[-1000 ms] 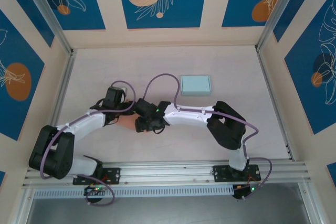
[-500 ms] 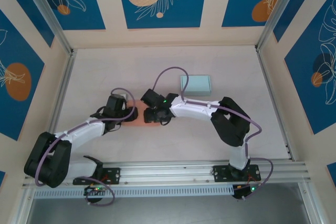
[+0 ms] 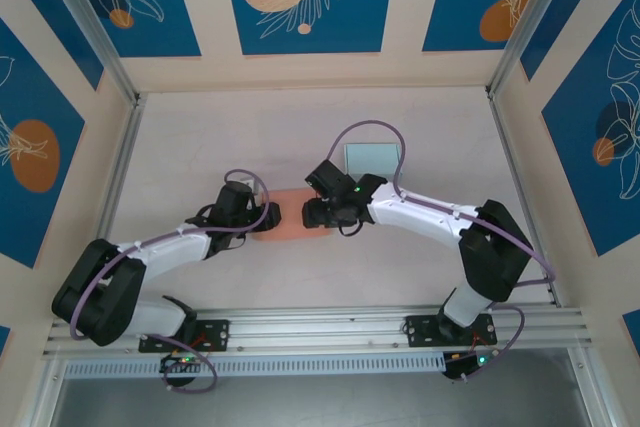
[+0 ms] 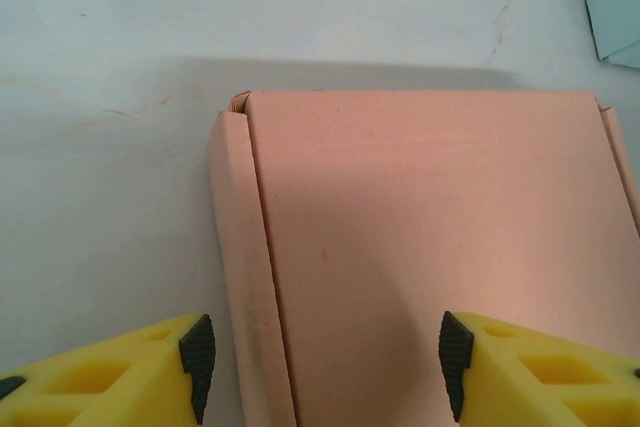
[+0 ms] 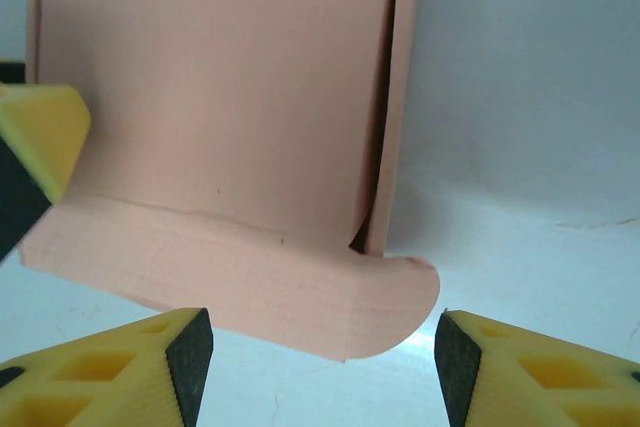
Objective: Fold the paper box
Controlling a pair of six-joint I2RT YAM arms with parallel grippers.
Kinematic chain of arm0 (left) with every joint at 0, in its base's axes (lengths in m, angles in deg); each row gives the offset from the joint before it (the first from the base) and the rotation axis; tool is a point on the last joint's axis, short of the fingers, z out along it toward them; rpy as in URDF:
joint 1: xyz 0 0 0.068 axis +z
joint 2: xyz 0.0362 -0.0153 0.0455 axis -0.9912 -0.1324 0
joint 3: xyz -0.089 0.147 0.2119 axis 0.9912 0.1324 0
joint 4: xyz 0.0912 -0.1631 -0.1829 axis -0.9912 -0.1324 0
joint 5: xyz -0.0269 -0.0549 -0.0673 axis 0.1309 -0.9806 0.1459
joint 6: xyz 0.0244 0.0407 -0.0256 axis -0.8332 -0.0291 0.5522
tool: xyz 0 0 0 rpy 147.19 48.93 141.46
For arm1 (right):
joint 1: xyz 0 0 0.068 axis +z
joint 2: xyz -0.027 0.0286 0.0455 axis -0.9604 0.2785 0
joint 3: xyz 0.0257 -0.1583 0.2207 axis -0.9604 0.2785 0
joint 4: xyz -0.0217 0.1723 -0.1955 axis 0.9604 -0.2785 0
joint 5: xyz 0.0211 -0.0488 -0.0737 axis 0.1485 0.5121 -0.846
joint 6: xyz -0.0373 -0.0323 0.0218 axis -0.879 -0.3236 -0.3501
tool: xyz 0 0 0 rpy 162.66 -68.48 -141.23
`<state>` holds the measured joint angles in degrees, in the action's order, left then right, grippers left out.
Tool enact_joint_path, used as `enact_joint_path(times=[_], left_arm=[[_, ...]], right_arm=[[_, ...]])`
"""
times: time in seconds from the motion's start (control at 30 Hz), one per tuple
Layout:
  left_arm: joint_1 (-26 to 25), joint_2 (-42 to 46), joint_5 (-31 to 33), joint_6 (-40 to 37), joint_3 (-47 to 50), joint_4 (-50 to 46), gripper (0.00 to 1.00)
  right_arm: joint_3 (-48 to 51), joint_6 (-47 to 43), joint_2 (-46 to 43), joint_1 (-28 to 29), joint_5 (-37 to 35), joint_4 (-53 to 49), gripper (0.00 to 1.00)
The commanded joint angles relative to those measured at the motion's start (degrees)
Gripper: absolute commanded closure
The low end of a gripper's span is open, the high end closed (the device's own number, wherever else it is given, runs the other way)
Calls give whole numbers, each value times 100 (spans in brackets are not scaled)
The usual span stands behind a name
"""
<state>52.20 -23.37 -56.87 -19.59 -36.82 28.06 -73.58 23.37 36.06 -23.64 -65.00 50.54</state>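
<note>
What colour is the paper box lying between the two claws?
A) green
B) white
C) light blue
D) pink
D: the paper box between the left claw and the right claw is pink; the light blue box lies farther back.

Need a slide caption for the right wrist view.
Right gripper, jaws open, poised at the rounded flap of the pink paper box.
</note>
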Motion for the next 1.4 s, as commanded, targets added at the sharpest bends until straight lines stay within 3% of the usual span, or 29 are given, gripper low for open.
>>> enact_joint_path(times=[0.0, 0.5, 0.77, 1.1, 1.37], left_arm=[[-75, -115, 128, -25, -79, 77, 39], [-184, -385, 135, 37, -73, 152, 53], [-215, -523, 332, 173, -78, 182, 57], [-298, -573, 449, 272, -98, 225, 62], [-335, -600, 519, 233, -189, 146, 61]], right_arm=[[15, -127, 277, 43, 199, -5, 37], [-225, 10, 934, 139, 582, 76, 42], [-138, 321, 911, 71, 1134, 191, 36], [259, 704, 762, -136, 1856, 797, 50], [456, 834, 510, -230, 2315, 1156, 52]])
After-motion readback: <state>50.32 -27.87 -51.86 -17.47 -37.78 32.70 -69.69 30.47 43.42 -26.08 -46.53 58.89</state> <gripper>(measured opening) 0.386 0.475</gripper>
